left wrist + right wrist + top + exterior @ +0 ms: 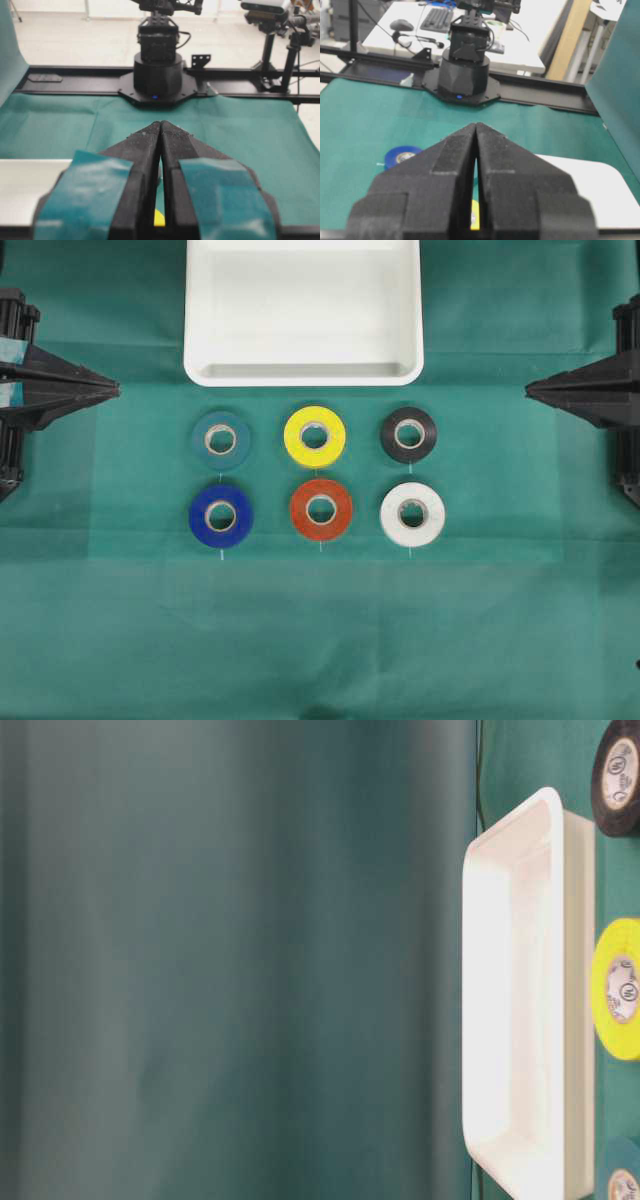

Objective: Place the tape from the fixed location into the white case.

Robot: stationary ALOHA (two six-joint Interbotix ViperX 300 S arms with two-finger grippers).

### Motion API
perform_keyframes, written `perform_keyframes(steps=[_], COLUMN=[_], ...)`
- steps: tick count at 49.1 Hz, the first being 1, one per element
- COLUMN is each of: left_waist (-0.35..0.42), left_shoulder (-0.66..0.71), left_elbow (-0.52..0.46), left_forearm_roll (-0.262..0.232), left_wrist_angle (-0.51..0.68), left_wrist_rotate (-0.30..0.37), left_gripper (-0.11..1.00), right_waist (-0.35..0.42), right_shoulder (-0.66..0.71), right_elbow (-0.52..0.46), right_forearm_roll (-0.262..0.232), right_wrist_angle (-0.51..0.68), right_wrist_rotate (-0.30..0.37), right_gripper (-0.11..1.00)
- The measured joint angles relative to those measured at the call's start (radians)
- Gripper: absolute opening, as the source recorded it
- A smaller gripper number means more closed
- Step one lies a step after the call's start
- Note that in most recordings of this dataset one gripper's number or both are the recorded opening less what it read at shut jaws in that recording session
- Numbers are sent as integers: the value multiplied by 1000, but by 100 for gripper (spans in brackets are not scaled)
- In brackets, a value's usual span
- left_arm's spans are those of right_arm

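The tape [321, 509], a red-orange roll with a pale core, lies flat on the green cloth in the middle of the front row of rolls. The white case [303, 368] stands behind the rolls at the back centre, its inside bare; its rim [520, 830] also shows side-on at table level. At the far left edge my left gripper [115, 390] points inward, shut and holding nothing, its tips [161, 123] pressed together. At the far right edge my right gripper [530, 391] is likewise shut on nothing, tips [476, 125] touching. Both are well away from the tape.
Around the tape lie a teal roll [221, 439], a yellow roll [314, 435], a black roll [408, 434], a dark blue roll [220, 515] and a white roll [412, 513]. The arm bases [157, 70] [464, 70] stand at the cloth's ends.
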Motion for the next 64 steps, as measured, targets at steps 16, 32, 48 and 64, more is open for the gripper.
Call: perform_keyframes(steps=[16,32,48,64], left_waist=[-2,-2,-2,-2], left_shoulder=[0,0,5,6], left_elbow=[-34,-35,-35,-34], left_forearm_roll=[-5,-5,-5,-5], left_wrist_angle=[61,72,67,72], left_wrist_rotate=[6,9,9,11], left_gripper=[0,1,58,98], right_waist=[0,-2,0,-2], right_shoulder=[26,26,28,28], right_elbow=[-51,-54,-54,-54], right_forearm_roll=[0,0,0,0], right_wrist_angle=[109,117,118,126], right_wrist_rotate=[-2,-2,-2,-2], right_gripper=[0,0,0,0])
